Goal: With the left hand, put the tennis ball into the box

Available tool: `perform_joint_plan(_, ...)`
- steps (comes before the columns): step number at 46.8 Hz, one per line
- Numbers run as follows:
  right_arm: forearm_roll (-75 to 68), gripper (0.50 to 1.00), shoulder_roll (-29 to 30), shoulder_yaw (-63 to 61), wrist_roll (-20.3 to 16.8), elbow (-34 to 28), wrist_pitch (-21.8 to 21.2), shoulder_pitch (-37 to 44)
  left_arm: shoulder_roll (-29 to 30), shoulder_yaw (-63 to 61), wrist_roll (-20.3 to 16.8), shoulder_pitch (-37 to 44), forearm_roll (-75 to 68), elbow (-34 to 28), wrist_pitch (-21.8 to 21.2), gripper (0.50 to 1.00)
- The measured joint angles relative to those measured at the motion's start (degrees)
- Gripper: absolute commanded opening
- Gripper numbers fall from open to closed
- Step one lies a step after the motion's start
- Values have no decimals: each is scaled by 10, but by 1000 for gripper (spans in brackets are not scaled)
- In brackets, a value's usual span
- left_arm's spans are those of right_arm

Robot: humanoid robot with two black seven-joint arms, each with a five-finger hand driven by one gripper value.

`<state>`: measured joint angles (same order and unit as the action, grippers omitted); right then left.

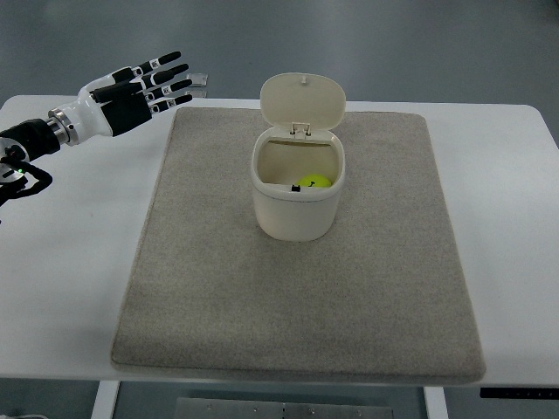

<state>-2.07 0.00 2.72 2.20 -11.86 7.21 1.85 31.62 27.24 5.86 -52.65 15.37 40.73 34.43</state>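
Top view, single camera, looking down steeply at a white table point(70, 288) covered across its middle by a grey mat point(367, 288).

Container: one cream box point(297, 196) with rounded corners stands upright on the mat, nearer the mat's far edge than its near edge and about midway between its side edges. Its hinged lid point(304, 103) is swung up and back, standing behind the opening on the far side, with the inner face turned toward the camera. The hinge sits at the far rim of the box.

Contents: the tennis ball point(314, 183) lies inside the box, low down, against the near-right part of the interior. Only its upper yellow-green surface shows above the near rim. A small dark item is just beside the ball on its left; what it is cannot be made out. Being round, the ball has no long axis and no heading that can be reported; no seam direction is legible.

Left hand point(144, 92): it is up and to the left of the box, well apart from it, over the far-left corner of the mat and the table edge. The forearm comes in from the picture's left side. The fingers point(179, 83) are stretched out straight and slightly fanned, pointing toward the lid side of the box, and they hold nothing. The palm area is black, the finger segments white and black.
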Motion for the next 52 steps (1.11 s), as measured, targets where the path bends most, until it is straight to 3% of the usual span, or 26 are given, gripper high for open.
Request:
perform_joint_plan(6, 0, 901, 0, 0, 0, 0, 0, 0, -1, 49, 45, 23, -1, -25, 6, 992)
perform_joint_plan(16, 0, 901, 0, 0, 0, 0, 0, 0, 0, 64, 66, 38, -4, -42, 6, 992)
perform_joint_plan(52, 0, 901, 0, 0, 0, 0, 0, 0, -8, 68, 92, 55, 156, -37, 6, 992)
